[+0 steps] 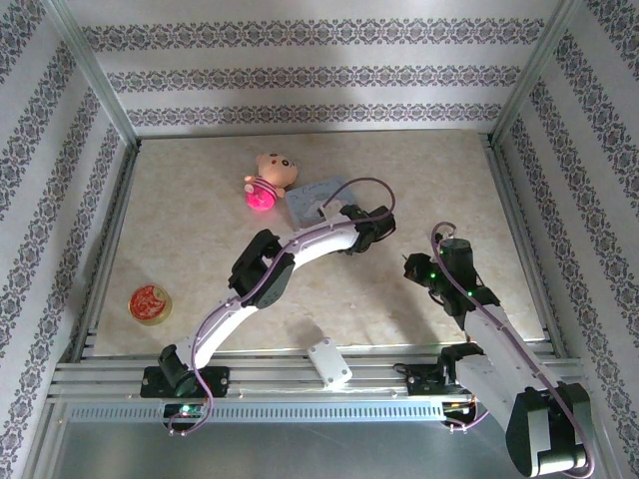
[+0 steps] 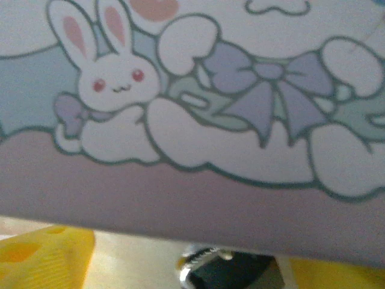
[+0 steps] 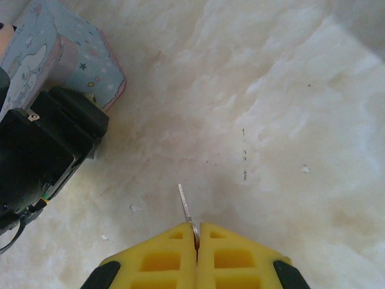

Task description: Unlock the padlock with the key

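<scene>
Your left jaws stand open, facing the light-blue bunny tin (image 2: 198, 198). The small dark padlock (image 2: 231, 274) sits between their yellow pads (image 2: 36, 253), just beside the tin. Farther right, your right jaws are closed on the key (image 3: 184, 203), whose blade sticks out forward over the bare desk (image 3: 271, 90).

A light-blue cartoon tin (image 1: 312, 198) lies at the far middle of the marbled table (image 1: 180, 220), with 1 pink-bodied plush toy (image 1: 268, 180) just left of it. 1 round red-and-yellow disc (image 1: 151, 303) sits near left.
</scene>
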`<action>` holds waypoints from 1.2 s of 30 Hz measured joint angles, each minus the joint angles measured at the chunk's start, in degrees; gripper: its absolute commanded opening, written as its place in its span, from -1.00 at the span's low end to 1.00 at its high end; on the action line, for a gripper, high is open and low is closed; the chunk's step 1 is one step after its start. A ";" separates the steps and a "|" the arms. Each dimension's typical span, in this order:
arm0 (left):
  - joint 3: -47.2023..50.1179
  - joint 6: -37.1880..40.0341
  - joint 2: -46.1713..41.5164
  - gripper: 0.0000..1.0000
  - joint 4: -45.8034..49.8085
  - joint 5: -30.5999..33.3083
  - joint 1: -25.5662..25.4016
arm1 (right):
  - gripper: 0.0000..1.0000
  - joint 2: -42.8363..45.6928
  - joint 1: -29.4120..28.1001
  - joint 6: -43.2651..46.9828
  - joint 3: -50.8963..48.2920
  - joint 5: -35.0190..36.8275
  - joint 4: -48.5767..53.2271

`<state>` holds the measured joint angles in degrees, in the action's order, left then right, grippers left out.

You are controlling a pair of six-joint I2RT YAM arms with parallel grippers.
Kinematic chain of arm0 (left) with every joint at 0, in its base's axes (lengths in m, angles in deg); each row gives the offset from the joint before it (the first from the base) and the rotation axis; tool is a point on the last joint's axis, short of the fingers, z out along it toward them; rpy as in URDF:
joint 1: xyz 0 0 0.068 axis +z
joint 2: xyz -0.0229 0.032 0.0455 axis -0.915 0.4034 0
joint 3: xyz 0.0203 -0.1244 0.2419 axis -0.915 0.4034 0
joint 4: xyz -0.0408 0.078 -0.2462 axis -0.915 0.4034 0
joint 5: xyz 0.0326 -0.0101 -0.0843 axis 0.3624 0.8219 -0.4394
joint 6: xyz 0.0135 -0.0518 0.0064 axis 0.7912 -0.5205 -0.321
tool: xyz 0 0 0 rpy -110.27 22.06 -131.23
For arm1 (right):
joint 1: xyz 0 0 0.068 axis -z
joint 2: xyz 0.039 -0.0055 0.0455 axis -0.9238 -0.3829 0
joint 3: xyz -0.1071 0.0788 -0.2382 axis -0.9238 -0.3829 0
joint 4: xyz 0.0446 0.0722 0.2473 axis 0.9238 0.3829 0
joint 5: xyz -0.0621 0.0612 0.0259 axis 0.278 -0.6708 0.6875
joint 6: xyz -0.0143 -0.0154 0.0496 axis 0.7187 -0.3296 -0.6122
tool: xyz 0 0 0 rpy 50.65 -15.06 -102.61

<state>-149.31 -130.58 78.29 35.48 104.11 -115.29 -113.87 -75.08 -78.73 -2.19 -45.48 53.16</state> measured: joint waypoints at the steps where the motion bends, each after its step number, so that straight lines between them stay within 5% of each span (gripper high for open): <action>1: -0.02 -0.07 0.00 0.52 0.48 0.17 0.09 | -1.00 -0.02 0.00 -0.02 -0.07 0.00 -0.22; 13: 6.12 5.18 -2.86 0.10 -1.68 -0.63 0.46 | -1.00 -0.02 0.00 -0.44 -0.11 0.00 -1.64; 23: 8.72 13.94 -4.52 0.27 -7.06 -2.47 0.85 | -1.00 0.00 0.00 -1.29 -0.11 -0.02 -2.03; 36: 8.72 18.60 -4.72 -0.22 -10.36 -5.09 1.46 | -1.00 -0.02 0.00 -1.33 -2.01 -0.02 -3.26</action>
<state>-140.59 -111.98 73.57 25.12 99.02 -113.82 -113.90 -75.08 -80.07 -4.20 -45.50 49.90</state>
